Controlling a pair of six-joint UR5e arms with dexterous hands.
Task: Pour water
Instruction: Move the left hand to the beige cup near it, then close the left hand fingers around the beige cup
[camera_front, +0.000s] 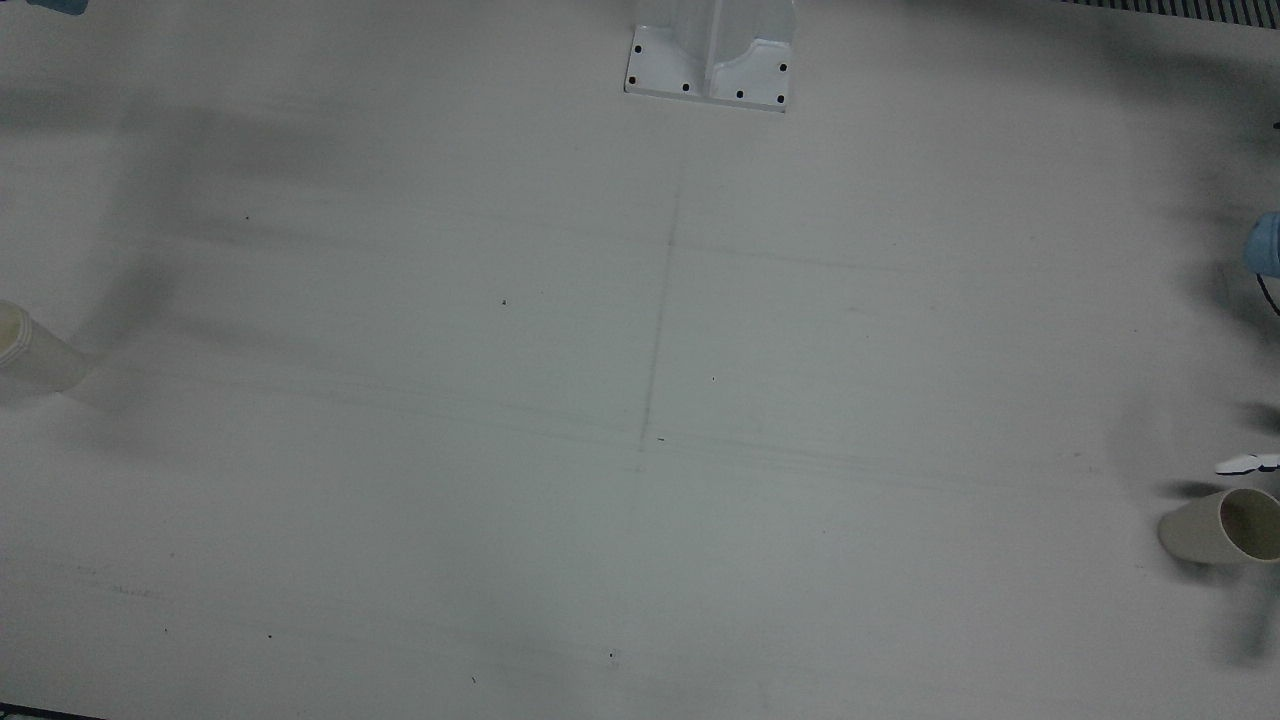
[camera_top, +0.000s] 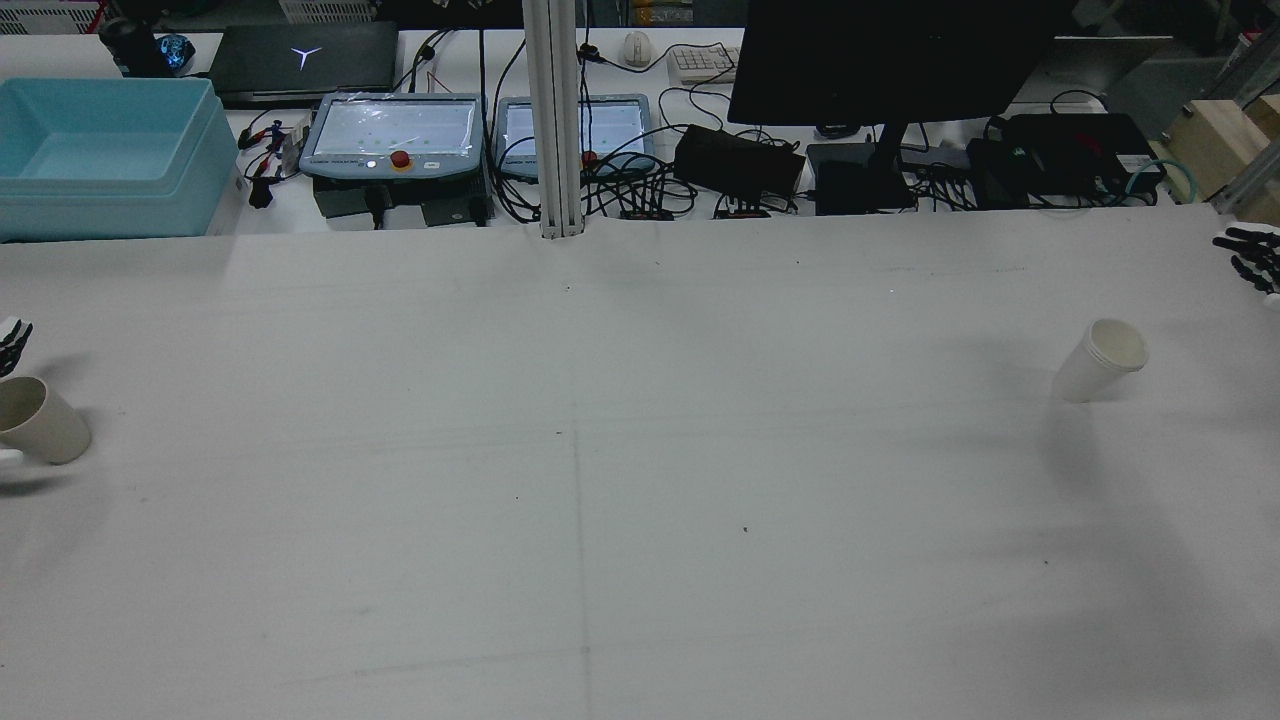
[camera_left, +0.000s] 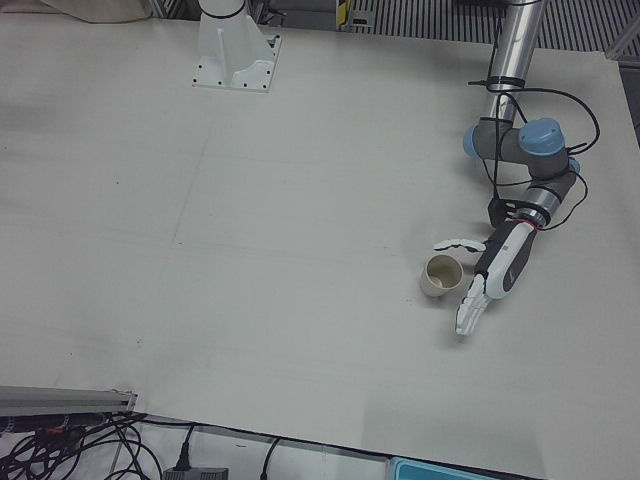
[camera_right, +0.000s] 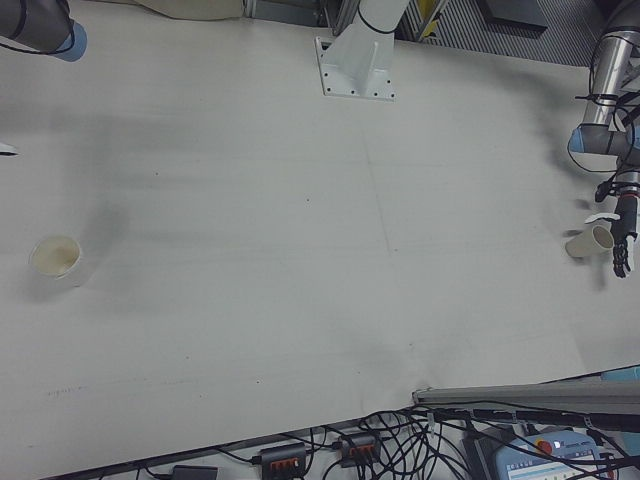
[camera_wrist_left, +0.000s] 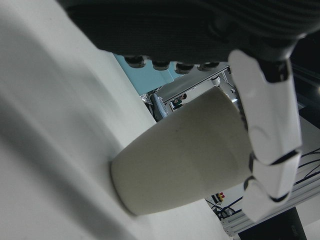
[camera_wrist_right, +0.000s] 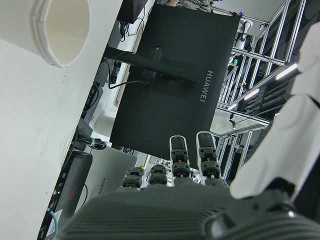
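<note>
Two pale paper cups stand far apart on the white table. The left cup (camera_left: 440, 275) (camera_top: 40, 420) (camera_front: 1225, 525) sits between the thumb and fingers of my left hand (camera_left: 495, 270), which is open around it; I cannot tell whether it touches the cup. In the left hand view that cup (camera_wrist_left: 185, 155) fills the middle, with the thumb (camera_wrist_left: 265, 125) beside its rim. The right cup (camera_top: 1100, 360) (camera_right: 55, 257) stands alone. My right hand (camera_top: 1255, 260) hovers open behind and to the right of it. In the right hand view my right hand (camera_wrist_right: 190, 210) has straight fingers and the cup (camera_wrist_right: 55, 25) is at the upper left.
A white post base (camera_front: 710, 60) is bolted at the table's back middle. Beyond the far edge lie a teal bin (camera_top: 100, 150), two teach pendants (camera_top: 395, 135), a black monitor (camera_top: 880, 50) and cables. The left cup is well in from the table's side edge.
</note>
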